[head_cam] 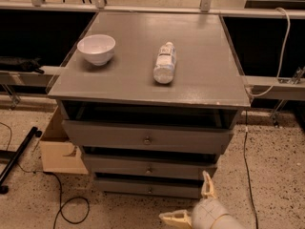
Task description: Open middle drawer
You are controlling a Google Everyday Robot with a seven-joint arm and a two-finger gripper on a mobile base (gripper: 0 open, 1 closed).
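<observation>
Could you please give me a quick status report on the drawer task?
Gripper low, in front of cabinet, fingers open, holding nothing. Middle drawer untouched, knob free. Bowl and bottle up top, not in the way.

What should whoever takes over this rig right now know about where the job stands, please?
End effector: open, empty, low at the picture's bottom edge, in front of the cabinet and right of the drawer knobs, touching nothing.
Middle drawer: its knob is ungrasped; the front does not look pulled out.
On the cabinet top: a white bowl and a bottle lying on its side.
Done: nothing on the drawer itself.
Left: reach the knob, grip it, pull the drawer out.
</observation>
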